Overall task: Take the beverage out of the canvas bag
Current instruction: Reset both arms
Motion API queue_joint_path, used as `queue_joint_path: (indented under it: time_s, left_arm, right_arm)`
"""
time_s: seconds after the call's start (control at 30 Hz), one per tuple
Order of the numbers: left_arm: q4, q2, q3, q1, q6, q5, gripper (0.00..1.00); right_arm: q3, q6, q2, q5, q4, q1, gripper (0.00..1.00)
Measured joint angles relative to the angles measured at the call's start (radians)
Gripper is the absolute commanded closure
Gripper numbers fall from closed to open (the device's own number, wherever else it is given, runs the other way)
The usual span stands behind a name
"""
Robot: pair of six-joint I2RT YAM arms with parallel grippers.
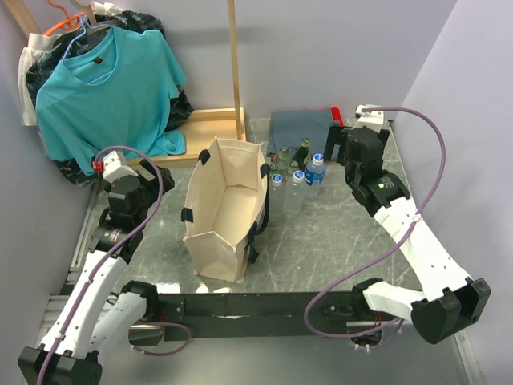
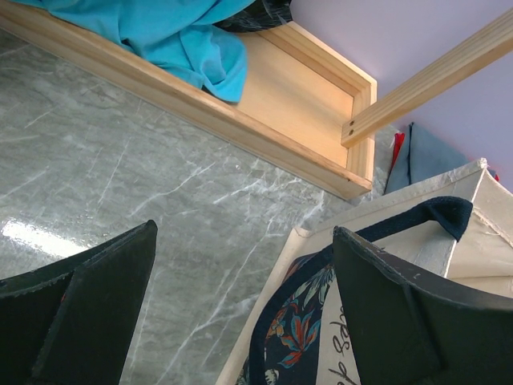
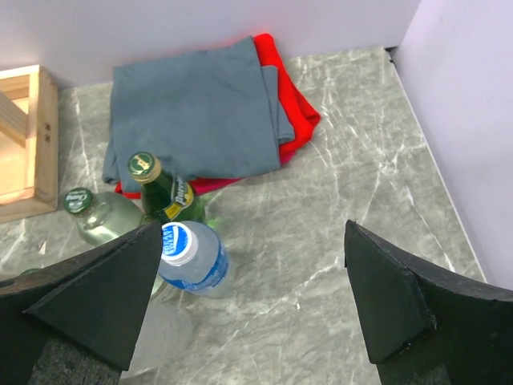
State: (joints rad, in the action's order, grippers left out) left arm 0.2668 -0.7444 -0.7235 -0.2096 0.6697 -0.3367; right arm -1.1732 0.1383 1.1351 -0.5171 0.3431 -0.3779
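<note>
On the far left a teal shirt (image 1: 104, 88) hangs from a wooden rack (image 1: 216, 128). Just in front of it the left pincer (image 2: 244, 234) hovers with its jaws wide and nothing between them, beside the far half of the canvas bag (image 1: 210, 255) but not touching it.

The bag stands upright in the middle of the counter (image 1: 337, 233), mouth open. From above I see only bare beige lining inside, though its near end is hidden by the wall.

Just right of the bag is a tight cluster of bottles. A water bottle (image 3: 192, 257) with a blue cap stands closest to the right arm, touching or nearly touching a green glass bottle (image 3: 164, 192). A clear bottle with a green cap (image 3: 100, 215) is just behind. I take the water bottle for the drink, out of the bag and standing on the counter.

Behind the bottles lies a folded grey cloth (image 3: 196, 104) on a red one (image 3: 296, 104). The right pincer (image 3: 252, 233) hangs to the right of the bottles, jaws spread wide and empty, with the water bottle by its left finger.

The step looks like letting go and backing off. To do it well, that arm should swing away to the right, since it is already clear of the blue cap and the close-packed bottles. The jaws are already higher than the caps.
</note>
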Motion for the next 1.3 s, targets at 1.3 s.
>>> queue_joint_path:
  time_s: [1.3]
  left_arm:
    - [-0.027,-0.186,-0.124,0.000,-0.159,0.025,0.04]
  right_arm:
    - [0.456,0.076,-0.201,0.171,-0.348,0.210,0.00]
